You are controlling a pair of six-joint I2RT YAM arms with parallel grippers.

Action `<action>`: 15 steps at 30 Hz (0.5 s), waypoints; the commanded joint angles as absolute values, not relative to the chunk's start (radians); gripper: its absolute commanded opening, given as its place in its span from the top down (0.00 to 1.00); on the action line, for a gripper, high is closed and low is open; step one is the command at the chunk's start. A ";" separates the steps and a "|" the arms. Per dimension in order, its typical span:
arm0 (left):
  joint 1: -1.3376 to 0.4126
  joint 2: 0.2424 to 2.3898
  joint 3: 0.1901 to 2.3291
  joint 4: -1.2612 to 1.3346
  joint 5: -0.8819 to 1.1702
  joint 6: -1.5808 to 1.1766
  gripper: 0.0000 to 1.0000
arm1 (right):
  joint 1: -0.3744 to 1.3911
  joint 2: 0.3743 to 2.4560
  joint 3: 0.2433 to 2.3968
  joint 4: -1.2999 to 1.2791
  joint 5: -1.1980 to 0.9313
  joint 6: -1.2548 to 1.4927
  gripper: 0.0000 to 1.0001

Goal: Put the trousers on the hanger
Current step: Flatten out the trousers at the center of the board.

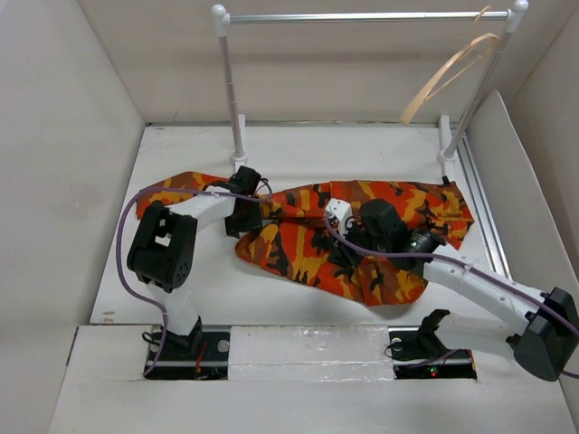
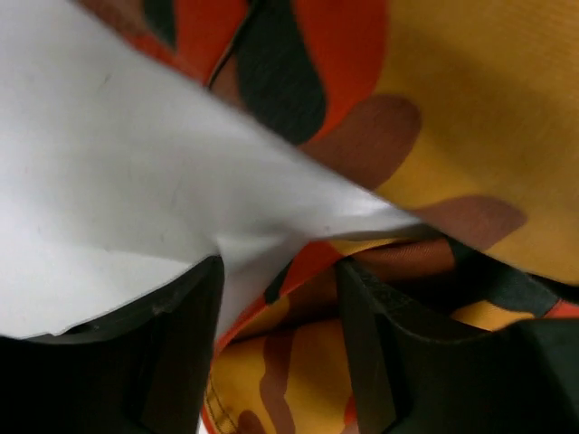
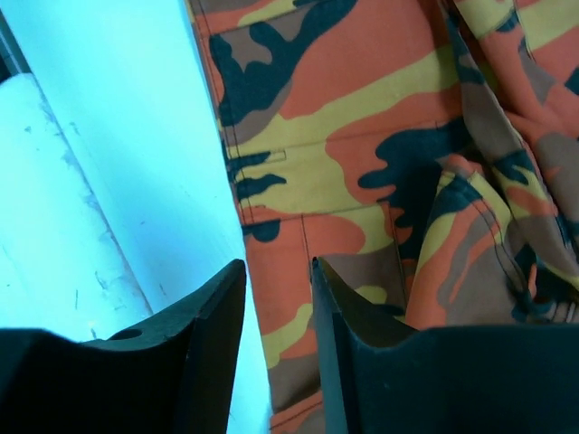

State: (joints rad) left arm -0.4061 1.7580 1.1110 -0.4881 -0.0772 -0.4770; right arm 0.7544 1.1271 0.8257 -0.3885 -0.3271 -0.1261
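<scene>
The camouflage trousers point(image 1: 298, 244) lie spread and crumpled across the middle of the table. The pale wooden hanger point(image 1: 450, 72) hangs from the rail's right end, far from both arms. My left gripper point(image 1: 261, 215) sits low at the trousers' left part. In the left wrist view it point(image 2: 280, 267) is open, with a cloth edge point(image 2: 298, 362) lying between its fingers. My right gripper point(image 1: 348, 251) is down over the middle of the trousers. In the right wrist view it point(image 3: 277, 264) stands open a little over the trousers' hem point(image 3: 280, 298), where cloth meets table.
A metal clothes rail point(image 1: 362, 16) on white posts stands at the back of the white table point(image 1: 317, 154). White walls close in the left, right and back. A raised strip runs along the table's right side point(image 1: 484, 208).
</scene>
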 commanded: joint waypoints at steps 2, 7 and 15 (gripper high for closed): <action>-0.422 1.813 1.114 -0.454 -0.043 -0.413 0.75 | 0.761 1.071 0.790 -0.364 -0.276 -0.074 0.57; -0.422 1.784 1.049 -0.460 -0.054 -0.440 1.00 | 0.761 1.040 0.792 -0.379 -0.203 -0.075 0.54; -0.385 1.236 0.989 -0.601 -0.063 -0.733 1.00 | 0.669 1.080 0.752 -0.376 -0.158 -0.063 0.47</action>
State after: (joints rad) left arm -0.4004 1.5047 0.9714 -0.5175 -0.0334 -0.5789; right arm 0.7132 1.0657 0.7849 -0.3923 -0.2008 -0.0830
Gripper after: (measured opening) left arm 0.007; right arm 0.526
